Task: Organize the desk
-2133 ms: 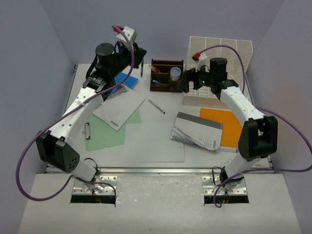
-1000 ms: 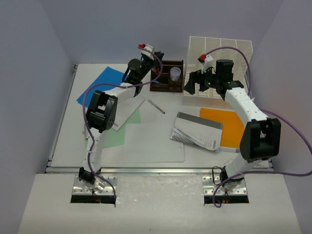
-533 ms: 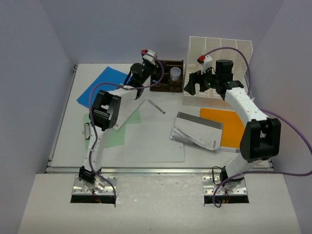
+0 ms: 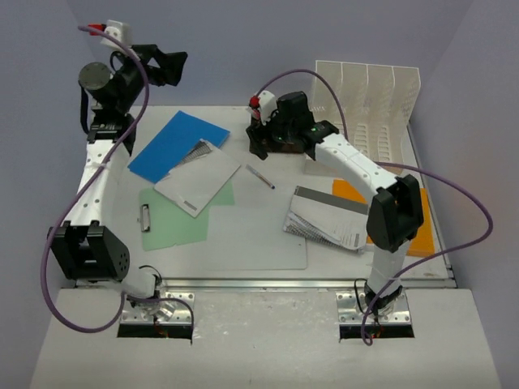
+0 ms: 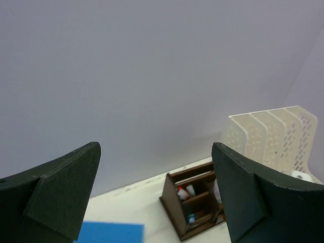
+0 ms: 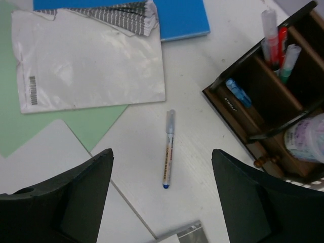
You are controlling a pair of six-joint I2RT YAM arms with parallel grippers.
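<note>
desk (image 4: 300, 166) white, flat, littered with papers (image 4: 199, 180); left gripper (image 5: 156, 148) and right gripper (image 6: 162, 152) spread wide, empty

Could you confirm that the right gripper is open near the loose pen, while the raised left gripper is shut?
Not quite: the left gripper is wide open, as the left wrist view shows. The right gripper is open near the pen.

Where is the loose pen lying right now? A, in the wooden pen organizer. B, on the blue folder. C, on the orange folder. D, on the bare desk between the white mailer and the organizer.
D: the pen lies flat on the white desk, clear of both the white mailer and the wooden pen organizer.
</note>
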